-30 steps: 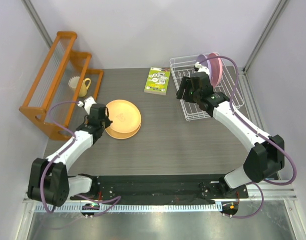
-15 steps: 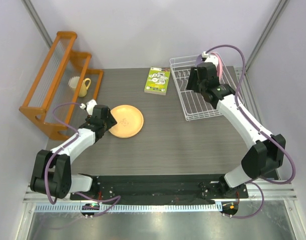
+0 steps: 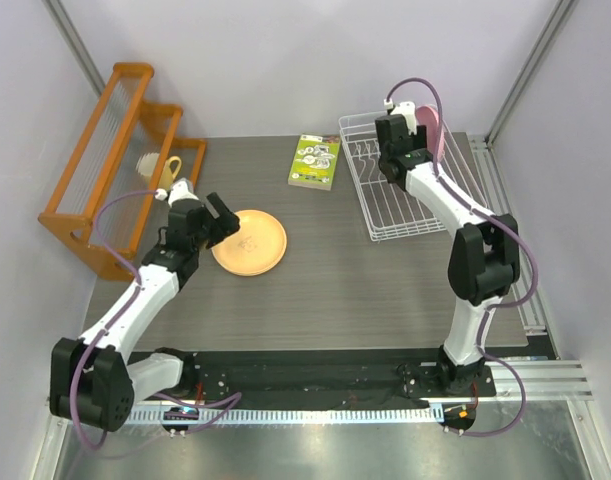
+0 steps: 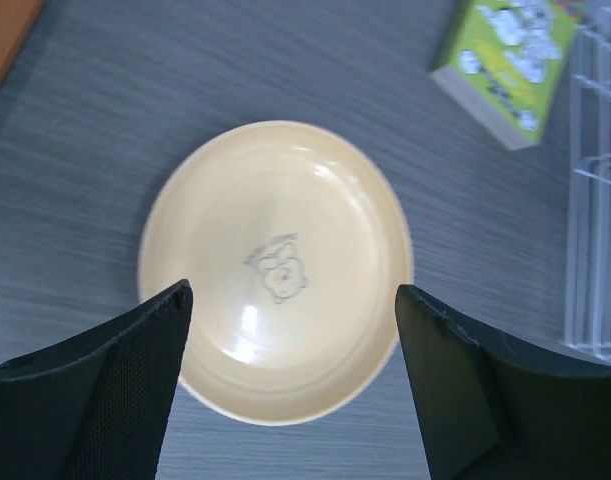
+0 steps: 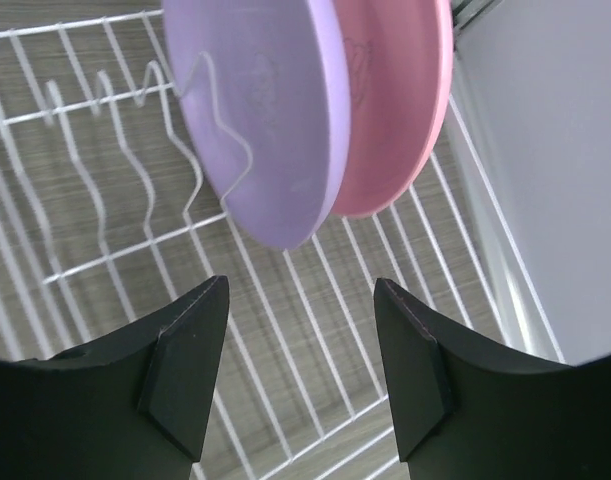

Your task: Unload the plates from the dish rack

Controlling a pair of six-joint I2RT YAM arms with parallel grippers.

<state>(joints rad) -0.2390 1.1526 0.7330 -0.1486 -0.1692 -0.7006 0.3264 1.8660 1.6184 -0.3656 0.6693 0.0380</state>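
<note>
The orange-yellow plate (image 3: 250, 243) (image 4: 275, 270) lies flat on the table, left of centre. My left gripper (image 3: 215, 215) (image 4: 292, 292) hovers over its left rim, open, with nothing between the fingers. In the white wire dish rack (image 3: 385, 215) (image 5: 85, 180) at the back right, the pale lilac plate (image 5: 260, 110) and the pink plate (image 3: 432, 135) (image 5: 395, 110) stand on edge side by side. My right gripper (image 3: 397, 150) (image 5: 300, 290) is open above the rack floor, just short of the lilac plate and touching neither plate.
A green-white booklet (image 3: 315, 162) (image 4: 505, 60) lies between the plate and the dish rack. An orange wooden rack (image 3: 105, 170) with a yellow mug (image 3: 167, 175) stands along the left side. The rack's edge (image 4: 595, 200) shows at the right of the left wrist view.
My left gripper has opened and let go of the orange-yellow plate, which now lies flat, and has lifted back off it. My right gripper has swung toward the back of the rack, to the standing plates.
</note>
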